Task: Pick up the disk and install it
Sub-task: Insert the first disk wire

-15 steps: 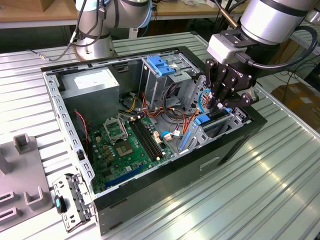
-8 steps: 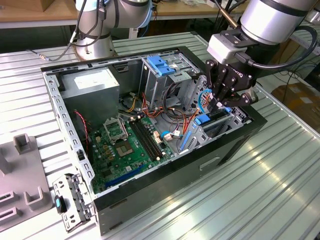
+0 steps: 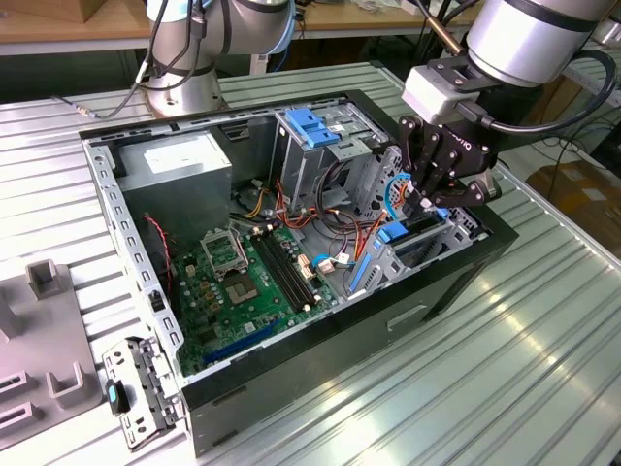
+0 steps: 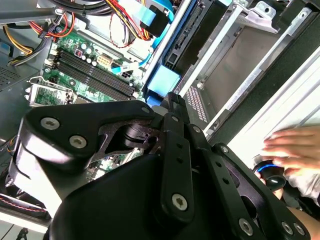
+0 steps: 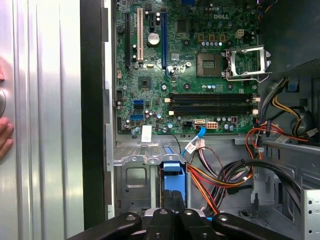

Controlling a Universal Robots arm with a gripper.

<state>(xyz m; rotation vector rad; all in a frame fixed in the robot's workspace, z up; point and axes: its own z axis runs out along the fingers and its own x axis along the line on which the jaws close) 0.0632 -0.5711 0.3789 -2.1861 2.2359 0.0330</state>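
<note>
Tool (image 5: 173, 200) fingers pressed together | tips touching disk (image 5: 172, 172) end in drive cage (image 5: 134, 181)

Black end effector (image 5: 173, 196), fingers (image 5: 167, 201) pressed together, just beside a blue plastic rail (image 5: 173, 172) at its twelve o'clock; green motherboard (image 5: 190, 65) beyond.

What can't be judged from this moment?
1. Disk: the first wrist view shows it edge-on, and the gripper covers its near end, so seating depth is unclear.
2. Exterior view: the gripper hides where the disk enters the drive bay.
3. Second wrist view: a person's hand is blurred and cut by the edge.
</note>
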